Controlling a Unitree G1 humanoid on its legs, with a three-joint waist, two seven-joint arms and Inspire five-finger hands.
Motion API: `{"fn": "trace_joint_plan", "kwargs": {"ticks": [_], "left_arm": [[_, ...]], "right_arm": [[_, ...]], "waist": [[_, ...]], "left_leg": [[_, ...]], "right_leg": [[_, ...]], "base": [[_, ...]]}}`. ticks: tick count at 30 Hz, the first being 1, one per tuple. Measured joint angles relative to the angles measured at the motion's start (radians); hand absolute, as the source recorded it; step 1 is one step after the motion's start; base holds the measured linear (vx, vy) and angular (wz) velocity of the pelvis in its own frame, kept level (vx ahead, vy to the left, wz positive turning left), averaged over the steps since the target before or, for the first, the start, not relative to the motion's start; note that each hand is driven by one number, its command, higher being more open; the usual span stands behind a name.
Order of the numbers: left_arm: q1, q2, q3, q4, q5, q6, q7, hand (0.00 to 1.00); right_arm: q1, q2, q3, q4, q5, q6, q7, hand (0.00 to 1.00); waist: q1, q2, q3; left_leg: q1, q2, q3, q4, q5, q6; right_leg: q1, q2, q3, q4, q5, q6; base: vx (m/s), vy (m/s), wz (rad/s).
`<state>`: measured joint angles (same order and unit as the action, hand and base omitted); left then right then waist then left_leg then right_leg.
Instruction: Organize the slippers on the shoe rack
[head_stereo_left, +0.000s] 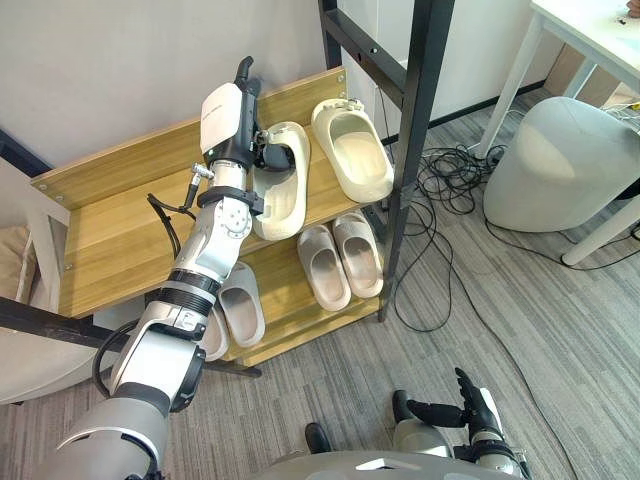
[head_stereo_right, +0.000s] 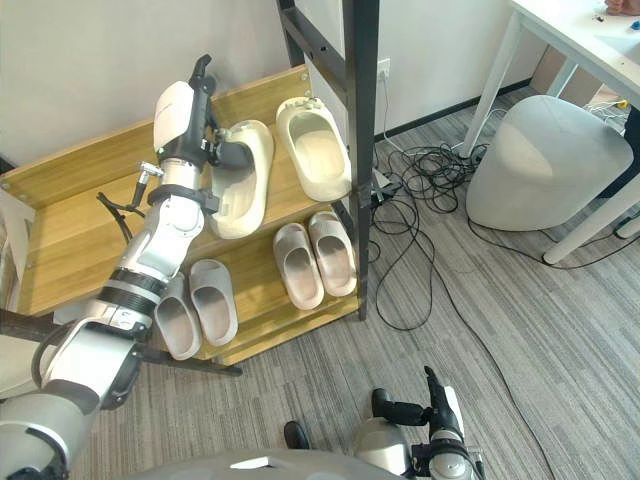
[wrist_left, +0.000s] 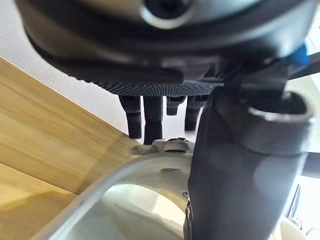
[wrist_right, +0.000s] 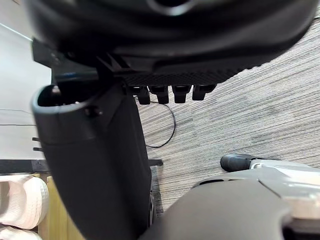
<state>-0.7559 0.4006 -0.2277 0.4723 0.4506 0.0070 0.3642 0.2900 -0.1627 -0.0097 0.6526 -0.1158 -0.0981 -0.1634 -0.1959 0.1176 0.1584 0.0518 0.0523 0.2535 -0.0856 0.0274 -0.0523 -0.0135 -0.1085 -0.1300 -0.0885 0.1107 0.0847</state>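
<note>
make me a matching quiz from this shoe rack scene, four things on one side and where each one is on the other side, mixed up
Things
1 left hand
2 beige pair
3 grey pair
4 right hand

Places
a lower shelf, left end
b low over the carpet
c open at a cream slipper on the top shelf
d lower shelf, right end

Pairs: 1-c, 2-d, 3-a, 4-b
</note>
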Motion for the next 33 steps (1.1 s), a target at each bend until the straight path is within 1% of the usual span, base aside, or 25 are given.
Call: {"fn": "trace_joint_plan", "kwargs": {"ticks": [3, 5, 13, 19, 27, 30, 33], "left_arm": [[0.013, -0.006, 0.0, -0.023, -0.008, -0.001, -0.001, 1.0], [0.043, -0.007, 0.0, -0.062, -0.008, -0.006, -0.001, 1.0], [0.112, -0.019, 0.0, -0.124, -0.012, -0.022, -0.005, 1.0], [0.128, -0.037, -0.004, -0.164, -0.012, -0.024, -0.01, 1.0], [0.169, -0.037, -0.006, -0.215, -0.019, -0.029, -0.01, 1.0], [0.188, -0.037, -0.017, -0.304, -0.028, -0.03, -0.011, 1.0], [0.188, -0.047, -0.034, -0.348, -0.028, -0.039, -0.015, 1.0]], "right_arm": [[-0.001, 0.0, 0.002, 0.0, 0.0, 0.0, 0.0, 1.0], [-0.001, 0.001, 0.005, 0.0, 0.0, 0.0, 0.0, 1.0], [-0.001, 0.0, 0.015, 0.001, 0.0, 0.001, 0.001, 1.0], [-0.005, -0.001, 0.04, 0.009, -0.001, 0.001, 0.001, 1.0], [-0.005, -0.001, 0.05, 0.02, -0.001, 0.001, 0.001, 1.0], [-0.005, 0.0, 0.051, 0.025, -0.001, 0.001, 0.001, 1.0], [-0.006, 0.0, 0.052, 0.029, -0.001, 0.001, 0.001, 1.0]], "waist": [[0.001, -0.003, 0.002], [0.002, -0.007, 0.005], [0.009, -0.015, 0.008], [0.016, -0.037, 0.007], [0.026, -0.048, 0.001], [0.029, -0.052, -0.001], [0.034, -0.055, -0.002]], "left_leg": [[0.001, -0.001, -0.003, 0.0, 0.001, 0.002], [0.005, -0.001, -0.009, 0.0, 0.001, 0.002], [0.006, -0.005, -0.023, 0.0, 0.005, 0.007], [0.006, -0.009, -0.039, 0.0, 0.009, 0.012], [0.006, -0.012, -0.049, 0.0, 0.013, 0.016], [0.005, -0.013, -0.049, 0.0, 0.012, 0.016], [0.005, -0.014, -0.05, 0.0, 0.013, 0.017]], "right_leg": [[0.003, -0.001, -0.003, 0.0, 0.0, 0.0], [0.012, -0.001, -0.008, 0.0, 0.0, 0.0], [0.018, -0.006, -0.024, 0.0, 0.0, 0.0], [0.029, -0.009, -0.038, 0.003, 0.0, 0.0], [0.032, -0.014, -0.048, 0.002, 0.0, 0.001], [0.032, -0.015, -0.048, 0.001, -0.001, 0.001], [0.035, -0.017, -0.049, 0.003, -0.001, 0.001]], "base": [[0.0, 0.0, 0.04], [0.0, 0.0, 0.07], [-0.03, 0.0, 0.06], [-0.02, 0.001, 0.07], [-0.03, 0.005, 0.04], [-0.01, 0.002, 0.0], [0.0, 0.0, 0.0]]}}
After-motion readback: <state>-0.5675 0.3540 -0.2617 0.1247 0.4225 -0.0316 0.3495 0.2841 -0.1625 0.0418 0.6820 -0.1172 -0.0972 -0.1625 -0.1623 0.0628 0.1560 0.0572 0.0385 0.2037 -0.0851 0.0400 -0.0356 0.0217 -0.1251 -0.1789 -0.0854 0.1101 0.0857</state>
